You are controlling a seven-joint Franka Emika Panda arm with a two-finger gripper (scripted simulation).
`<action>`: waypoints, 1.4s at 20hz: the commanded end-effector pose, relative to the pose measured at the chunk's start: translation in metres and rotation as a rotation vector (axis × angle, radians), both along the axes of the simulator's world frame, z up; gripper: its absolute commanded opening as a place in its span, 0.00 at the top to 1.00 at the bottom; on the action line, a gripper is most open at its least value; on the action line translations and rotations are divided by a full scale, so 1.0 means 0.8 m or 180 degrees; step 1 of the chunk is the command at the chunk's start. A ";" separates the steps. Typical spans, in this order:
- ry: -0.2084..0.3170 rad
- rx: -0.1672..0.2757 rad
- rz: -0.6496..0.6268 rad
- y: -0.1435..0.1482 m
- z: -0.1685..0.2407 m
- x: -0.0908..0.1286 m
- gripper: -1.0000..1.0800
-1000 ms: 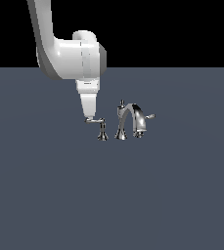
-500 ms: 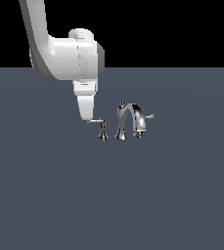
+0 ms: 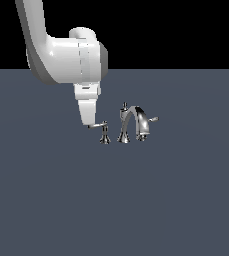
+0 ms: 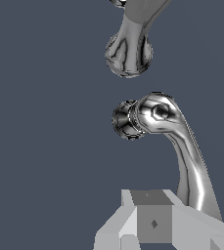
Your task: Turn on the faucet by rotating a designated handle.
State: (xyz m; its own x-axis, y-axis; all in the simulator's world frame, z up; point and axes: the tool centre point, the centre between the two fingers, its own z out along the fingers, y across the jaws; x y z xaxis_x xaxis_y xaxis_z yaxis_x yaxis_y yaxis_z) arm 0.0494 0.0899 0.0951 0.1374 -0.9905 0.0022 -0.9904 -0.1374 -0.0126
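White robot arm (image 3: 61,55) reaches down from above, its fingers (image 3: 88,122) right at the free end of the handle (image 3: 100,125). Handle is a slim chrome lever, arm running out sideways from the fingers to its own flared stem (image 3: 104,136), which stands on the dark grey table (image 3: 114,200). Tip of the lever touches or sits just under the fingertip area; exact contact not resolvable in the exterior view.

Wrist view: handle (image 4: 182,146) seen from above, round cap with a hex screw at the pivot end, lever arm tapering back toward the fingers (image 4: 147,222) and passing beside or under the grey finger block. Only one finger block is clearly visible, so cannot tell whether the fingers are spread, pressed together or pinching the lever.

Faucet (image 3: 133,124) is beyond the handle's stem, on the far side from the fingers: tall arched spout, small knob on top of its post, and a second short lever (image 3: 152,120) sticking out farthest from the fingers. In the wrist view, spout base (image 4: 129,53) sits just past the handle's pivot, apart from it.
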 end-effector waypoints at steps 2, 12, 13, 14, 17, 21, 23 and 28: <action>0.0016 -0.0002 0.0005 -0.004 0.000 -0.013 1.00; 0.0035 0.0000 0.0026 -0.018 0.000 -0.051 1.00; 0.0037 0.0000 0.0029 -0.019 0.000 -0.055 1.00; 0.0039 0.0001 0.0031 -0.021 0.000 -0.059 1.00; 0.0032 0.0012 0.0062 -0.017 -0.001 -0.057 1.00; 0.0035 0.0008 0.0051 -0.042 -0.001 -0.065 1.00; 0.0037 0.0006 0.0046 -0.056 0.000 -0.068 1.00; 0.0040 0.0001 0.0034 -0.083 0.000 -0.076 1.00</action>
State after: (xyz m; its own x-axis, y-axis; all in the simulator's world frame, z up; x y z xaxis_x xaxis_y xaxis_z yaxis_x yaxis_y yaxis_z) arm -0.0112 0.0522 0.0945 0.1864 -0.9824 -0.0094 -0.9825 -0.1864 -0.0022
